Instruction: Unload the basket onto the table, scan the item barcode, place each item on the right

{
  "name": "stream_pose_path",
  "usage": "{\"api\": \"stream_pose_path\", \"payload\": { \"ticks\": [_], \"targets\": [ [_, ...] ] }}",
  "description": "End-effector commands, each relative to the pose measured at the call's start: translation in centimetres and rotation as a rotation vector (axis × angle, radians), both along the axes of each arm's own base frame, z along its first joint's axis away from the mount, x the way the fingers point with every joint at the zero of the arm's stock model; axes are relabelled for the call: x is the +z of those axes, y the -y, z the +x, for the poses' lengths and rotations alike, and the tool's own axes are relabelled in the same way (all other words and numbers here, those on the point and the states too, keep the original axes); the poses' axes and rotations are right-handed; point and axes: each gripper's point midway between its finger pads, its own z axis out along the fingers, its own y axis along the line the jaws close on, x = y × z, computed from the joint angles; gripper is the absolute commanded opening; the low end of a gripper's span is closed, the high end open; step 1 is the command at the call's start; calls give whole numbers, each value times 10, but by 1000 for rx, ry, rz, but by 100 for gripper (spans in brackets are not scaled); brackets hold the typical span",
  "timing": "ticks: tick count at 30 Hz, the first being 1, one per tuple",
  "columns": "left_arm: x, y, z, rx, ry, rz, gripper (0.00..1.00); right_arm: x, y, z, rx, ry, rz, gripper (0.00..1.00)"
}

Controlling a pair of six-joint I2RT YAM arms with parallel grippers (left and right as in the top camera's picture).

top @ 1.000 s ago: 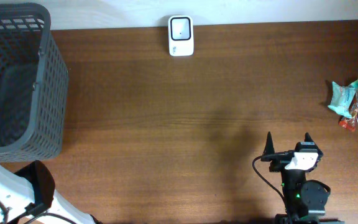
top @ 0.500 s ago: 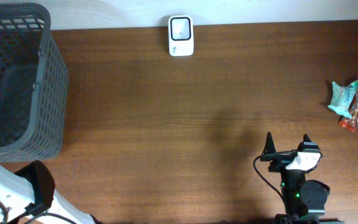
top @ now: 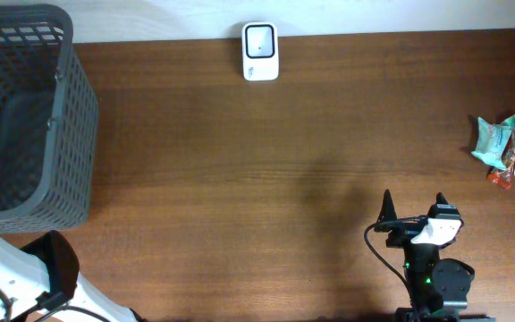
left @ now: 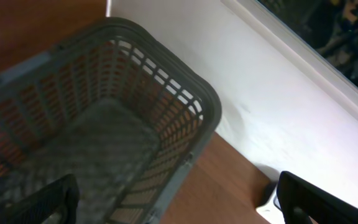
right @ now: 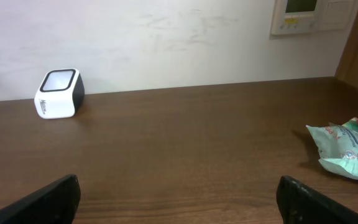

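The items are a small heap of snack packets (top: pixel 508 148), pale green and red, at the table's right edge; they show at the right of the right wrist view as packets (right: pixel 344 149). A white barcode scanner (top: pixel 260 51) with a dark window stands at the back middle, also seen as the scanner (right: pixel 59 93). My right gripper (top: pixel 414 202) hovers near the front right, open and empty (right: pixel 178 186), well short of the packets. My left gripper (left: pixel 176 186) is open and empty above the basket's near corner.
A dark grey mesh basket (top: pixel 56 116) fills the back left of the table; its rim (left: pixel 166 59) lies under the left wrist camera. The left arm's white body (top: pixel 16 277) sits at the front left corner. A white wall runs behind the table.
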Motion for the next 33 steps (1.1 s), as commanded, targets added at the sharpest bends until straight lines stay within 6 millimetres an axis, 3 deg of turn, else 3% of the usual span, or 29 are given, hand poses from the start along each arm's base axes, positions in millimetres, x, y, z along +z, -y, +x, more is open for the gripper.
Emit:
{"api": "stream_pose_path", "payload": {
  "ticks": [1,3,5,6,10,13,16,20,22,25,33],
  "targets": [
    [18,14,-5,-24,60,8,99,-3,1,0,-8,-2,14,99],
    [52,70,6,-252,138,194,99,-3,1,0,-8,-2,14,99],
    [67,119,15,-422,190,308,99,-3,1,0,-8,-2,14,99],
    [66,151,20,-511,209,373,99,-3,1,0,-8,-2,14,99],
    [28,191,15,-604,208,403,99,-3,1,0,-8,-2,14,99],
    [-26,200,-6,-643,194,410,99,-3,1,0,-8,-2,14,99],
    [-78,201,-39,-713,173,518,99,-3,1,0,-8,-2,14,99],
    [-132,201,-92,-774,199,648,99,-3,1,0,-8,-2,14,99],
    [-151,200,-108,-758,248,665,99,-3,1,0,-8,-2,14,99],
    [-183,203,-109,-767,271,664,99,-3,1,0,-8,-2,14,99],
    [-232,203,-102,-659,509,659,99,-3,1,0,-8,-2,14,99]
  ]
}}
